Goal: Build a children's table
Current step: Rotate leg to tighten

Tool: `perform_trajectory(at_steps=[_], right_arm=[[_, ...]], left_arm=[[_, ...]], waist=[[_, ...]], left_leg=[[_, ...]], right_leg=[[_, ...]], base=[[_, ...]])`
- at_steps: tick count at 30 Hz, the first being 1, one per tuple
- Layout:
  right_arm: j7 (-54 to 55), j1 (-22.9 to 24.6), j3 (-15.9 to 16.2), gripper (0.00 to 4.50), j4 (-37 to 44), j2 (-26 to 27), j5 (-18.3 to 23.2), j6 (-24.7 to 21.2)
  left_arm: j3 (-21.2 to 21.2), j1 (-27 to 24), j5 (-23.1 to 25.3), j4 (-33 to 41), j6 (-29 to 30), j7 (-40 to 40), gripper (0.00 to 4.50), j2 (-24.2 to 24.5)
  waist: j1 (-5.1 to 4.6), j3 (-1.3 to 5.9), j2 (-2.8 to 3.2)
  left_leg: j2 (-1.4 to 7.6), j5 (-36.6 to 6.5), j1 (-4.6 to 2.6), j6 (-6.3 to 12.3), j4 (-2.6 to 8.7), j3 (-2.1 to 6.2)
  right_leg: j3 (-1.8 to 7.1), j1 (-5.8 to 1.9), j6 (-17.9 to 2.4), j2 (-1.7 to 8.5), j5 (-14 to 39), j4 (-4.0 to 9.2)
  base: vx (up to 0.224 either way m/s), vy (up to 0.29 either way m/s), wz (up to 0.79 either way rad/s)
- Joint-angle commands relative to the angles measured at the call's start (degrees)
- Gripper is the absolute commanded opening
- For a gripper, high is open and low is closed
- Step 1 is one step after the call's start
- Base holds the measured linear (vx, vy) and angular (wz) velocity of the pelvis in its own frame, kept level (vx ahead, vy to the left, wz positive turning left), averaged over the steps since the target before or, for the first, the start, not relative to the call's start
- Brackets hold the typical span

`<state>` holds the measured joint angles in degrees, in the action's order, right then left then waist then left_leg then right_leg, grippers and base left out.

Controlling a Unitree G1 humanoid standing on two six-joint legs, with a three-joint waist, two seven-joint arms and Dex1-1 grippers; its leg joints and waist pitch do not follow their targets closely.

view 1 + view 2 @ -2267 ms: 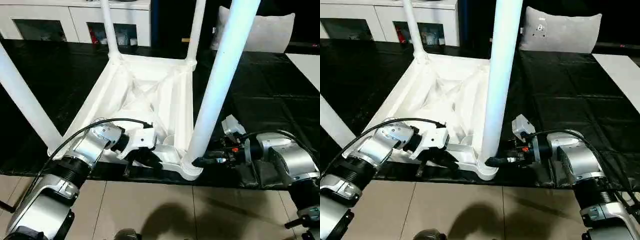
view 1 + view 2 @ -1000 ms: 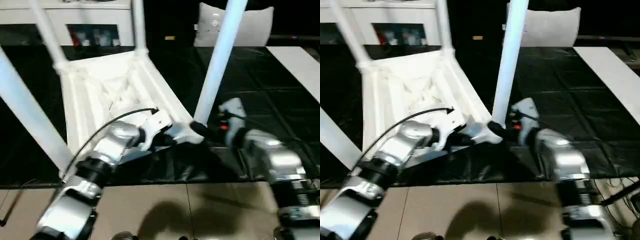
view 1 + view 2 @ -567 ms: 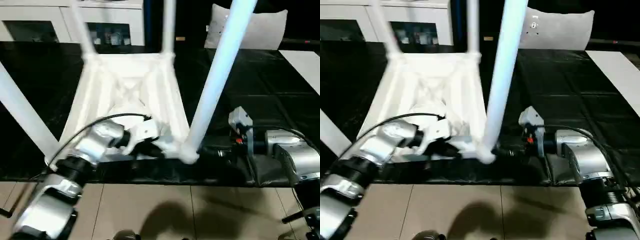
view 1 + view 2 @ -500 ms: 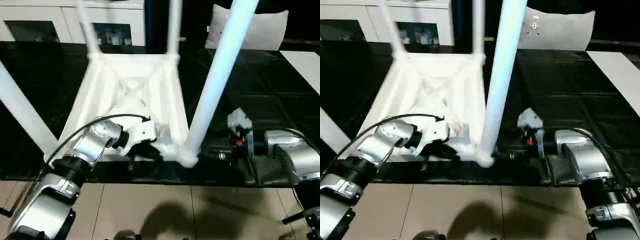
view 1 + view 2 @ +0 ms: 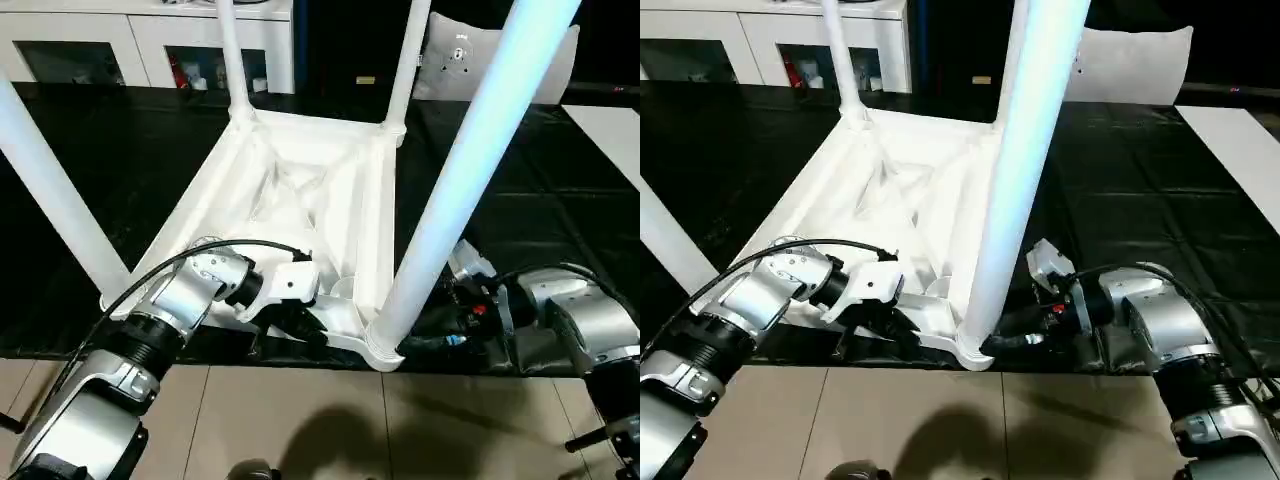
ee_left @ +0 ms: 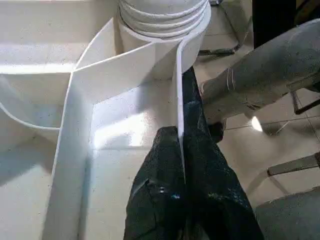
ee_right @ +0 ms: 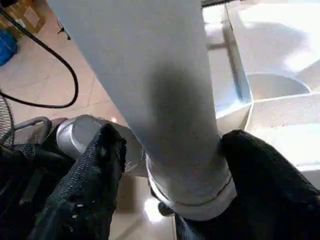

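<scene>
The children's table (image 5: 300, 190) lies upside down on a black mat, ribbed underside up, with all four white legs standing in its corner sockets. My left gripper (image 6: 181, 150) is shut on the thin rim wall at the near edge, just beside the near right socket (image 5: 385, 345). The near right leg (image 5: 460, 180) rises from that socket. My right gripper (image 7: 180, 165) is closed around this leg's base, with one black finger (image 7: 95, 190) on each side of it. The near left leg (image 5: 50, 180) stands at the far left.
The black mat (image 5: 560, 200) ends just in front of the table, where beige floor tiles (image 5: 300, 420) begin. White glass-door cabinets (image 5: 100, 50) line the back wall. A white pillow (image 5: 470, 60) leans at the back right. A pale panel (image 5: 610, 130) lies at the right edge.
The view has barely shifted. The upturned table lies at a slant to me, my left gripper still on its rim. My right gripper's fingers have come in around the near leg's base.
</scene>
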<state>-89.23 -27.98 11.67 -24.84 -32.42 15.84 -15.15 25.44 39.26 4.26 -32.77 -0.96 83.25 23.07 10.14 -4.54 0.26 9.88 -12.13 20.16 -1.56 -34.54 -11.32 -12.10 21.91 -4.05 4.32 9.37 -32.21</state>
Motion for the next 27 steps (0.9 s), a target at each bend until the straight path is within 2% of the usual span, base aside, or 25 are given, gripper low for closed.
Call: perform_trajectory(at_steps=[1, 3, 7, 8, 11, 12, 13, 14, 15, 16, 17, 19, 20, 22, 24, 27], right_arm=[[-0.7, -1.0, 0.3, 3.00, -2.0, 0.4, -0.6, 1.9], [-0.9, -1.0, 0.3, 2.72, -3.7, 1.0, -0.6, 3.0], [-1.2, -0.8, 0.2, 2.49, -6.6, 2.0, -0.8, 5.4], [-1.3, -0.5, 0.1, 2.32, -7.5, 2.3, -1.0, 6.6], [-1.0, -0.3, -0.3, 2.20, -9.0, 2.5, -1.2, 8.5], [-0.2, -0.3, -0.6, 2.20, -9.5, 2.5, -1.6, 10.0], [3.1, -1.5, -3.0, 2.20, -11.4, 3.2, -0.8, 9.9], [4.4, -2.3, -4.1, 2.66, -12.4, 3.4, -0.2, 9.1], [5.3, -3.0, -4.9, 2.77, -13.0, 3.4, 0.2, 8.5], [5.6, -3.5, -5.7, 2.76, -13.5, 3.1, 0.6, 8.6], [5.5, -3.8, -6.0, 2.76, -13.7, 2.9, 0.7, 9.0], [5.1, -3.9, -6.7, 3.13, -11.5, 1.5, 1.4, 7.4], [4.0, -3.7, -7.0, 3.23, -8.9, 0.2, 2.0, 5.8], [3.3, -3.5, -6.9, 3.29, -7.7, -0.3, 2.2, 5.2], [2.1, -3.1, -6.4, 3.56, -5.7, -1.2, 2.5, 4.7], [1.5, -2.9, -6.3, 3.77, -4.1, -1.1, 2.8, 3.8]], left_arm=[[2.3, -0.4, 0.9, 0.3, -0.7, 1.3, 0.00, -0.5], [2.2, -0.5, 0.9, 0.2, -0.8, 1.4, 0.00, -0.4], [2.0, -0.6, 0.7, 0.0, -0.8, 1.6, 0.00, -0.4], [2.0, -0.6, 0.6, 0.0, -0.7, 1.6, 0.00, -0.3], [1.9, -0.6, 0.6, -0.1, -0.7, 1.6, 0.00, -0.4], [1.8, -0.6, 0.5, -0.1, -0.6, 1.6, 0.00, -0.4], [1.4, -0.5, 0.3, -0.1, -0.3, 1.0, 0.00, -0.5], [1.2, -0.5, 0.3, -0.2, -0.2, 0.6, 0.00, -0.6], [1.0, -0.3, 0.4, -0.5, -0.2, 0.0, 0.00, -0.7], [0.7, -0.2, 0.6, -0.8, -0.1, -1.1, 0.00, -0.8], [0.5, -0.1, 0.7, -0.9, 0.0, -1.7, 0.00, -0.8], [-0.1, 0.0, 0.6, -1.6, 0.2, -2.5, 0.00, -1.0], [-0.4, 0.0, 0.6, -1.7, 0.4, -2.9, 0.00, -0.9], [-0.4, -0.1, 0.7, -1.7, 0.3, -2.9, 0.00, -0.8], [-0.4, -0.1, 0.8, -1.8, 0.3, -2.9, 0.00, -0.7], [-0.5, -0.1, 0.9, -1.8, 0.2, -3.0, 0.00, -0.7]], waist=[[-0.26, 5.30, -0.52], [-0.28, 5.32, -0.53], [-0.30, 5.39, -0.53], [-0.37, 5.31, -0.57], [-0.47, 5.18, -0.54], [-0.52, 5.02, -0.39], [-0.60, 5.00, -0.46], [-0.69, 5.02, -0.50], [-0.80, 4.99, -0.53], [-0.90, 4.86, -0.33], [-1.04, 4.89, -0.41], [-1.17, 4.75, -0.47], [-1.27, 4.63, -0.67], [-1.37, 4.62, -0.75], [-1.38, 4.59, -0.70], [-1.27, 4.84, -0.62]], left_leg=[[5.62, -3.6, -0.57, 4.54, 3.51, 2.66], [5.70, -3.4, -0.54, 4.58, 3.46, 2.68], [5.76, -3.2, -0.53, 4.71, 3.43, 2.67], [5.65, -3.6, -0.45, 4.68, 3.45, 2.63], [5.67, -4.7, -0.64, 4.39, 3.54, 2.60], [5.59, -5.0, -0.61, 4.31, 3.59, 2.62], [5.59, -5.5, -0.67, 4.13, 3.63, 2.59], [5.60, -5.7, -0.67, 4.17, 3.65, 2.62], [5.54, -5.8, -0.62, 4.18, 3.63, 2.61], [5.58, -6.1, -0.75, 3.97, 3.71, 2.69], [5.57, -6.1, -0.70, 3.83, 3.70, 2.73], [5.47, -7.0, -0.74, 3.72, 3.63, 2.65], [5.34, -6.9, -0.66, 3.84, 3.66, 2.66], [5.21, -6.8, -0.71, 4.10, 3.65, 2.62], [4.91, -6.4, -0.50, 4.56, 3.57, 2.50], [5.19, -5.4, -0.54, 5.13, 3.55, 2.62]], right_leg=[[5.62, -3.47, -0.6, 7.40, 16.8, 3.86], [5.66, -3.46, -1.0, 7.47, 16.0, 3.70], [5.72, -3.46, -1.6, 7.52, 15.2, 3.56], [5.71, -3.50, -1.6, 7.55, 15.7, 3.64], [5.64, -3.40, -1.3, 7.54, 17.5, 3.98], [5.62, -3.39, -1.2, 7.47, 17.9, 4.10], [5.64, -3.39, -1.1, 7.44, 18.3, 4.22], [5.60, -3.44, -1.2, 7.43, 18.4, 4.22], [5.55, -3.47, -1.2, 7.38, 18.7, 4.28], [5.48, -3.39, -1.1, 7.35, 19.3, 4.49], [5.40, -3.46, -1.1, 7.30, 19.5, 4.50], [5.38, -3.44, -0.6, 7.24, 20.6, 4.73], [5.43, -3.53, 0.2, 7.19, 21.1, 4.81], [5.44, -3.46, 0.7, 7.07, 21.4, 4.76], [5.37, -3.51, 1.1, 6.94, 21.4, 4.80], [5.36, -3.44, 0.4, 6.89, 19.2, 4.44]], base=[[0.000, 0.000, 0.00], [0.000, 0.000, 0.00], [0.000, 0.000, 0.00], [0.000, 0.000, 0.00], [0.000, 0.000, 0.00], [0.000, 0.000, 0.00], [0.000, 0.000, 0.00], [0.000, 0.000, 0.00], [0.000, 0.000, 0.00], [0.000, 0.000, 0.00], [0.000, 0.000, 0.00], [0.000, 0.000, 0.00], [0.000, 0.000, 0.00], [0.000, 0.000, 0.00], [0.000, 0.000, 0.00], [0.000, 0.000, 0.00]])
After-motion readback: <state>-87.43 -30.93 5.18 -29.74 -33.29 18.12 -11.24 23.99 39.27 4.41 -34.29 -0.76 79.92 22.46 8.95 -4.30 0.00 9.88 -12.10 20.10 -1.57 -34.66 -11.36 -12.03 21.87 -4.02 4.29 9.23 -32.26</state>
